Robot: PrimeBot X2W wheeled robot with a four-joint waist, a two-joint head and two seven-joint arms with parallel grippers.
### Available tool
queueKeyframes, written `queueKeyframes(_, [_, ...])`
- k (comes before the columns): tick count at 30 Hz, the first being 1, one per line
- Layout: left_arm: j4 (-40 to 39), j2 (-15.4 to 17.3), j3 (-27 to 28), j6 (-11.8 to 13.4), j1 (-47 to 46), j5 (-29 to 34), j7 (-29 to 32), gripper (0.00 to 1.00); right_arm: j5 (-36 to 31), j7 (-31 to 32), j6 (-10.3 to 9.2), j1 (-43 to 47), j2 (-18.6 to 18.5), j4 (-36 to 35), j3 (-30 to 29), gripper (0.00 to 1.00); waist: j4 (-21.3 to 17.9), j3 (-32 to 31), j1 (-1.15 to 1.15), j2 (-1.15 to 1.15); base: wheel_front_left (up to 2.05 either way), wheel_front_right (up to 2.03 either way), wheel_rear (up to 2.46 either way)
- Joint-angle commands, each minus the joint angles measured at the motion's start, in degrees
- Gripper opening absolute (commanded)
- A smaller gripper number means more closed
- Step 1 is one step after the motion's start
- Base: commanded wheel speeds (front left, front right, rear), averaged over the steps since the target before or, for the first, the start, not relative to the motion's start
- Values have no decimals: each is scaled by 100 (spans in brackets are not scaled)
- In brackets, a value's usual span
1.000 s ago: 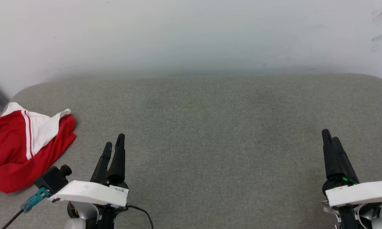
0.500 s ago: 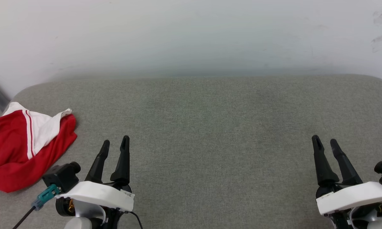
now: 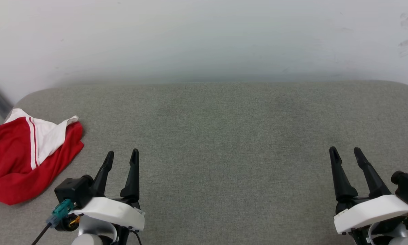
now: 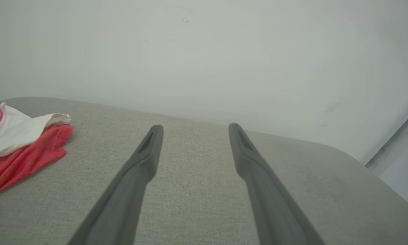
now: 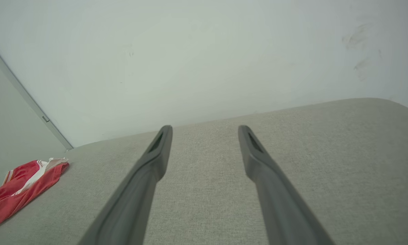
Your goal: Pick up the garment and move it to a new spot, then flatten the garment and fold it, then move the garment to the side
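The broad grey fabric-covered bench (image 3: 224, 136) spreads before me. At its left edge lies the crumpled bright red soft T-shirt (image 3: 17, 163), long axis slanting, its white striped sleeve tip pointing right and away. My left claw (image 3: 122, 153) and right claw (image 3: 344, 150) hover wide, empty.

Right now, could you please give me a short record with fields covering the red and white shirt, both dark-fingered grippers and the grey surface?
garment: bright red soft fabric T-shirt with white striped sleeves, crumpled in a heap
garment place: left edge of the grey woven fabric surface
left gripper: open, empty, right of the garment, not touching it
right gripper: open, empty, far right
backdrop: plain pale wall
progress: not yet picked up, flattened or folded
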Motion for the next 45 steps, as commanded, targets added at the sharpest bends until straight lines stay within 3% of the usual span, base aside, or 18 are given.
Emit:
queueKeyframes(1, [-27,44,-27,27,-20,166,-58,100,-188,-10,11,37,6,-102,-10,100,4,0,0,0,0,0,0])
queueKeyframes(16, [126,14,-22,84,-52,823,-252,100,-866,48,12,150,42,-361,-4,100,28,-7,0,0,0,0,0])
queueKeyframes(45, [382,-131,-13,-64,-128,1750,-569,100,-1626,-101,8,293,47,-555,-91,100,184,-16,0,0,0,0,0])
